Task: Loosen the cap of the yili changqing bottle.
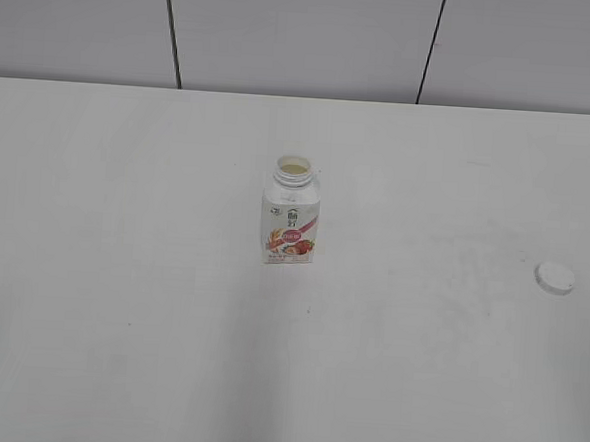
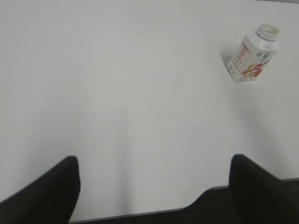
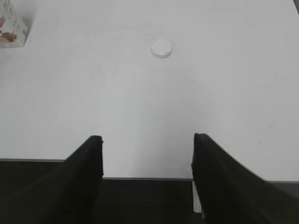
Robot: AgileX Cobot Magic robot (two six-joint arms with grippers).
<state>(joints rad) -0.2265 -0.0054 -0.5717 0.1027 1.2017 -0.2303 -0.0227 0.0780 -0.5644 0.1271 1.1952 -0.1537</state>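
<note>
Bottle [image 1: 291, 221]: stands upright near the middle of the table, long axis vertical, open neck pointing up, pale inside visible; label with red fruit picture faces the near edge.
Cap [image 1: 554, 277]: off the bottle, lying flat on the table well apart to the right, nearer the right side.
Table [image 1: 120, 300]: white, matte, faint grey scuffs between bottle and cap.
Room: grey panelled wall [image 1: 306, 36] behind, split by two dark vertical seams.
Left gripper [image 2: 154, 186]: fingers spread wide, holding nothing, over the table's near edge, bottle far up to its right.
Right gripper [image 3: 147, 172]: fingers apart, empty, at the near edge, cap straight ahead.
</note>
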